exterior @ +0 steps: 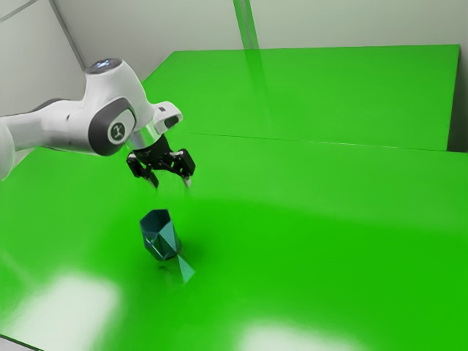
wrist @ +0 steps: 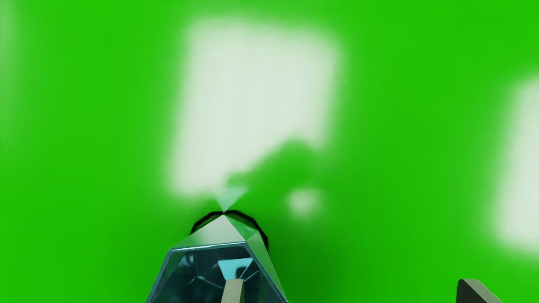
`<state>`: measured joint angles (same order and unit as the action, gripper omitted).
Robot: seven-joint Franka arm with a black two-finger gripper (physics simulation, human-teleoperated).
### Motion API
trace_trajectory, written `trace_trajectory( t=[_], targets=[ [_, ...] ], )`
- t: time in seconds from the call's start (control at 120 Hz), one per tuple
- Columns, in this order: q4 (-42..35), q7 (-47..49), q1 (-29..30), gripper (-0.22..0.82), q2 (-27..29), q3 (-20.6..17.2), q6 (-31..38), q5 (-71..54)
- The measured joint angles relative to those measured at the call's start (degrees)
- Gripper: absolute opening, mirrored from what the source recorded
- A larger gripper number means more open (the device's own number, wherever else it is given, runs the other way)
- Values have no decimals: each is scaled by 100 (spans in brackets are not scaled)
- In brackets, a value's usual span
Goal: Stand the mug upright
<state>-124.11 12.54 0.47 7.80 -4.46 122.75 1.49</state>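
The black gripper (exterior: 171,184) hangs in the exterior view above the table, fingers spread with nothing between them. Below it is the faceted teal mug (exterior: 162,235), its open mouth facing up toward the hand, with a pointed triangular piece (exterior: 186,270) at its lower side. In the wrist view the mug (wrist: 210,265) shows its mouth and dark inside. My gripper (wrist: 349,290) is open there, one fingertip overlapping the mug's mouth in the picture and the other well off to its side. Whether the mug's base rests flat cannot be told.
The mug is on a glossy green table (exterior: 314,256) with bright reflections. Behind it lies another green surface (exterior: 314,95), against pale walls. The table's near edge shows at the exterior view's lower left.
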Motion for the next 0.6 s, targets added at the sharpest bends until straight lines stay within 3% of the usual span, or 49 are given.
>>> trace_trajectory(
  t=[0.383,0.6],
  targets=[
    [2268,-18,120,58,-596,5,-2102,-5],
    [3135,-20,173,58,-964,4,-2917,-36]
  ],
)
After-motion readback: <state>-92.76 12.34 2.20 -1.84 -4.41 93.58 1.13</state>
